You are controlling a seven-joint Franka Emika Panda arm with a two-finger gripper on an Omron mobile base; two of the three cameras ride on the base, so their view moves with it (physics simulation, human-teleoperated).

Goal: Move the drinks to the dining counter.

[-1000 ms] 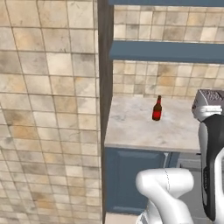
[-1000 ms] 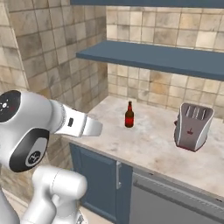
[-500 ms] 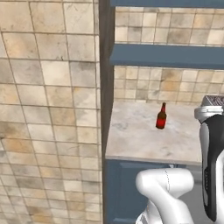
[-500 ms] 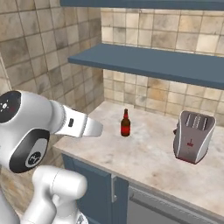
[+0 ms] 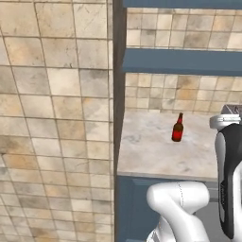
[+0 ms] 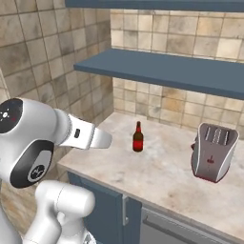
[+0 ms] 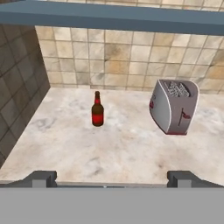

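Hand [image 7: 111, 178], in its own camera view, shows two dark fingertips set wide apart at the bottom edge, with nothing between them: it is open and empty. Ahead of it the beer bottle [image 7: 97, 110] stands upright on the marble desk [image 7: 109, 148], slightly to the left of the midline between the fingertips and well apart from them. Its long axis is vertical, neck up, red label facing the camera. A toaster [image 7: 173, 106] stands to the right of the bottle, clear of it. A blue shelf [image 7: 109, 17] runs overhead.

Left base view: the beer bottle [image 5: 177, 128] stands toward the rear half of the desk [image 5: 151, 151], beyond the arm's dark forearm at the right edge. A tiled wall panel [image 5: 56, 118] closes the left side.

Right base view: the beer bottle [image 6: 137, 137] stands just past the pale end of the arm's link, with the toaster [image 6: 213, 151] well to its right and the shelf [image 6: 171, 71] above both. The desk [image 6: 162, 176] here has blue cabinet doors below, so it is judged to be the worktop, not the dining counter.

Assessment: the bottle lies forward and a little left of the hand, so the approach calls for a forward reach with a small leftward correction, closing on the upright body below the neck
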